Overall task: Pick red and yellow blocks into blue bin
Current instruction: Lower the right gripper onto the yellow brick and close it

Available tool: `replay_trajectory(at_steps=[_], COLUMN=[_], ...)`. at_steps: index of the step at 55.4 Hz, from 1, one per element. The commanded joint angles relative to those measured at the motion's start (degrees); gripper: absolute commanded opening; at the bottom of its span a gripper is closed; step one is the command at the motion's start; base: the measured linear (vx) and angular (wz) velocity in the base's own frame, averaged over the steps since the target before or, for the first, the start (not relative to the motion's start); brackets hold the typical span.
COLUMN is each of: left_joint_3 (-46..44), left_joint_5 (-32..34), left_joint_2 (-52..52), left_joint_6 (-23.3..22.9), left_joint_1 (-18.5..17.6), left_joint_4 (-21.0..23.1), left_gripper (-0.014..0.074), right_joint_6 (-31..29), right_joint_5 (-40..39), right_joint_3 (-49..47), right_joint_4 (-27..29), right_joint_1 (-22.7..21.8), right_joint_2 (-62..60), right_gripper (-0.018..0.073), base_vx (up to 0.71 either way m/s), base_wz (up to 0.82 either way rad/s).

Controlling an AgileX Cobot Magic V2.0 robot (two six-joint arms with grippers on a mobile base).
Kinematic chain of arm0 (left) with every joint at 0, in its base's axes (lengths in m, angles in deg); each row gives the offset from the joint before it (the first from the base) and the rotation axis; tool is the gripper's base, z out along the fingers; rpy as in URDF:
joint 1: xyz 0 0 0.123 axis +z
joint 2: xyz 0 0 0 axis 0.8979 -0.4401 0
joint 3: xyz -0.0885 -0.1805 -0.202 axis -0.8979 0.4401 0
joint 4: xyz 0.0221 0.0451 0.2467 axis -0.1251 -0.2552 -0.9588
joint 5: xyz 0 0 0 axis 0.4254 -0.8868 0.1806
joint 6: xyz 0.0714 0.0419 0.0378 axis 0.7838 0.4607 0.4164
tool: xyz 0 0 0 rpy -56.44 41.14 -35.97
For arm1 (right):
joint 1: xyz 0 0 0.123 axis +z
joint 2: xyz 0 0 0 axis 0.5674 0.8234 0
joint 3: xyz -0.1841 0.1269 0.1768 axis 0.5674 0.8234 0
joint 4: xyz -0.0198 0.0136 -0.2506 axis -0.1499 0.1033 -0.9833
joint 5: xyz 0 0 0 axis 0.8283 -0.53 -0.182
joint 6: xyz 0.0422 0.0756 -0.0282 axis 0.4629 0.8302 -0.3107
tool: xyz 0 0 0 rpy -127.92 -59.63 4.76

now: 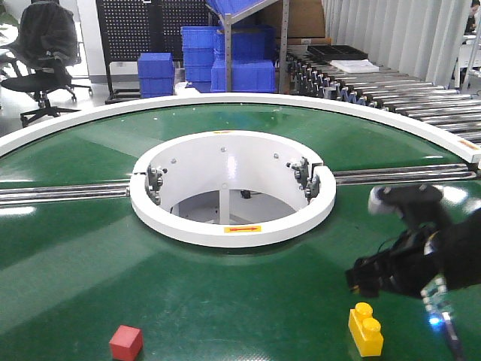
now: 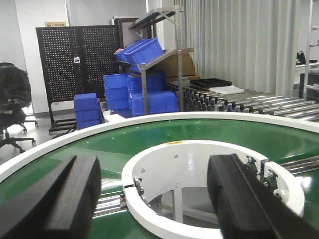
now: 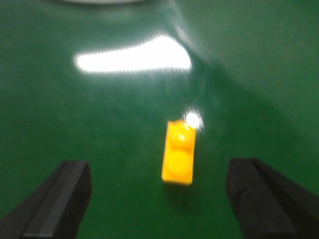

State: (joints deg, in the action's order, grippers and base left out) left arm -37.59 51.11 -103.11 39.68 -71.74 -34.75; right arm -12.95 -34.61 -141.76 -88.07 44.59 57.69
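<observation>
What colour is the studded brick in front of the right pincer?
The studded brick is yellow, clearest in the right wrist view.

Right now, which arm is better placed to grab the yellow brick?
Right. The yellow brick lies centred between the right fingers, which are open. The left fingers, also open, face only the white ring, with no block in view.
</observation>
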Motion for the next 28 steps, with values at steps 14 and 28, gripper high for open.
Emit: replay_trajectory(at_steps=[14, 28], left_joint_3=[-2.0, -2.0], left_joint_5=[3.7, 3.0], left_joint_2=[0.4, 0.4], left_joint_6=[1.7, 1.6], left_joint_1=[-0.1, -0.1], left_joint_4=[0.1, 0.1], left_gripper=[0.0575, 0.0575], right_joint_6=[4.9, 6.9], right_joint_5=[-3.5, -9.1], right_joint_3=[-2.5, -2.8], right_joint_4=[-5.7, -6.9], right_joint_1=[-0.3, -0.3], right_joint_2=[9.5, 13.7], right_gripper=[0.0582, 0.0582], base_vx=[0.0, 0.0], base_wz=[0.0, 0.0])
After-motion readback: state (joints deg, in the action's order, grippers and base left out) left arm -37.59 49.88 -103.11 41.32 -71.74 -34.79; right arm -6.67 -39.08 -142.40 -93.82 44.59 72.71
